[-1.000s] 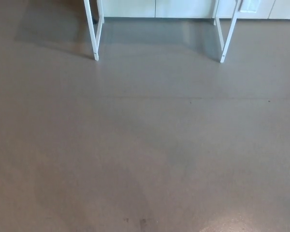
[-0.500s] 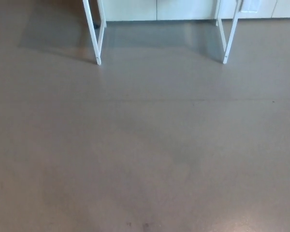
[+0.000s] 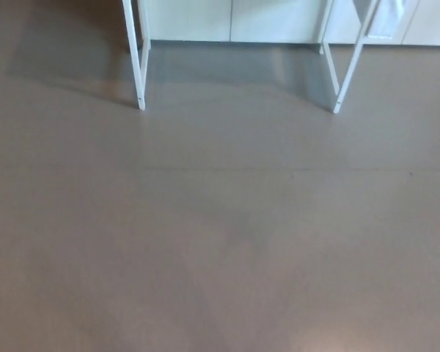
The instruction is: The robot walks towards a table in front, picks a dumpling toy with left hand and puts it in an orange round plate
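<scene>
Neither robot hand appears, so finger state cannot be told; only smooth grey-brown floor [image 3: 220,242], two white metal table legs [image 3: 138,66] and pale cabinet fronts [image 3: 227,18].

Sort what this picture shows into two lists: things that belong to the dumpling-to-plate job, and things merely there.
Job things: white table legs, left and right. Dumpling toy, orange plate, both hands: none in view.

Merely there: brown floor; white cabinets behind.
</scene>
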Available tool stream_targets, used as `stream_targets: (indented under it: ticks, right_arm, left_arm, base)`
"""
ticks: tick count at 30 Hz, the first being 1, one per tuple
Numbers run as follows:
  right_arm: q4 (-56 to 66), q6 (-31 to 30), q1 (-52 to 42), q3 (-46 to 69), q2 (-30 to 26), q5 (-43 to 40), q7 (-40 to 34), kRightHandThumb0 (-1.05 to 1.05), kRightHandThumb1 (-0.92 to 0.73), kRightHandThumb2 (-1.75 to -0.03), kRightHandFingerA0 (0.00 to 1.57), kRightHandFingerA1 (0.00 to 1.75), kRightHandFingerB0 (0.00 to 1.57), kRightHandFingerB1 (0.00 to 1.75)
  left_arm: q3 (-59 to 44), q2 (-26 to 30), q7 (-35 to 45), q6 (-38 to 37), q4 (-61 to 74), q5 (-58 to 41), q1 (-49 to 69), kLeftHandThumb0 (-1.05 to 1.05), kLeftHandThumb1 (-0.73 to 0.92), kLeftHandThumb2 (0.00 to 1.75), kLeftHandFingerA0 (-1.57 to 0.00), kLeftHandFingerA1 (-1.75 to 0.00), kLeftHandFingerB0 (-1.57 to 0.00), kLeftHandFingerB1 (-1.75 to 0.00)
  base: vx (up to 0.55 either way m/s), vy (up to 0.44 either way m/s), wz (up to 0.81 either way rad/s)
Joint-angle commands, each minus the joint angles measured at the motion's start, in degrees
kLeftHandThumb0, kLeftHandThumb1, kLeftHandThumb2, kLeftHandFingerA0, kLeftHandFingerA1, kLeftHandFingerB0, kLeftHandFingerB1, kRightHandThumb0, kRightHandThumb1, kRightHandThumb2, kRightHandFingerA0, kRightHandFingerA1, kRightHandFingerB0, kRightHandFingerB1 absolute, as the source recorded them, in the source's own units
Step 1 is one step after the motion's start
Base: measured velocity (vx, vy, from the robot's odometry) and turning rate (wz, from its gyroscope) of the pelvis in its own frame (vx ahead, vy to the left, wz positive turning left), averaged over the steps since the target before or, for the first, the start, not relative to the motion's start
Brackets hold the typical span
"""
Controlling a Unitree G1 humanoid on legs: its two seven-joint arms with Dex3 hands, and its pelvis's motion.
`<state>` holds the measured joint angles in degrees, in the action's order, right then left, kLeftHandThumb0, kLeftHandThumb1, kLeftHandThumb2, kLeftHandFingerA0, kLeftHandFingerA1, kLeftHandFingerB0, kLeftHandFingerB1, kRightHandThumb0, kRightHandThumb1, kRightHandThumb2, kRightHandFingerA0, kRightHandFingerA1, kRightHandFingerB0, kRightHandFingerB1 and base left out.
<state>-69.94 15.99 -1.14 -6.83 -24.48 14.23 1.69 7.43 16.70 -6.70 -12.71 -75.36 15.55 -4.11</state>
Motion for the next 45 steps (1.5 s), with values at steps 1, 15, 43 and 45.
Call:
stream_targets:
  ticks: [1,15,43,45]
  right_arm:
    - [-0.84,-0.29,0.53,0.59,-0.65,-0.34,0.88,-0.40,-0.63,-0.58,0.86,0.53,0.47,0.39]
    - [-1.49,-0.80,1.28,0.34,-0.51,0.18,1.33,-0.42,-0.63,-0.58,0.87,0.53,0.48,0.38]
    - [-1.06,-0.67,-0.22,-0.32,-0.66,0.73,0.80,-0.41,-0.62,-0.58,0.89,0.53,0.48,0.38]
    - [-1.07,-0.28,-0.45,-0.57,-0.65,0.99,0.61,-0.41,-0.62,-0.58,0.89,0.53,0.48,0.39]
  left_arm:
    - [-0.09,0.18,0.21,-1.22,-0.25,0.29,0.17,-0.31,0.56,0.58,-0.54,-0.41,-0.44,-0.35]
    - [0.16,0.30,0.20,-1.76,-0.28,0.53,0.22,-0.38,0.46,0.69,-0.52,-0.51,-0.38,-0.43]
    - [-0.27,-0.55,0.34,-2.40,-0.23,0.14,1.90,-0.38,0.45,0.68,-0.48,-0.50,-0.34,-0.41]
    - [-0.40,-0.48,0.42,-2.36,-0.26,0.01,2.19,-0.30,0.54,0.56,-0.52,-0.42,-0.38,-0.33]
  base:
    - [0.26,-0.031,0.11]
    - [0.35,-0.145,0.11]
    - [0.43,0.048,0.00]
    - [0.37,-0.100,-0.01]
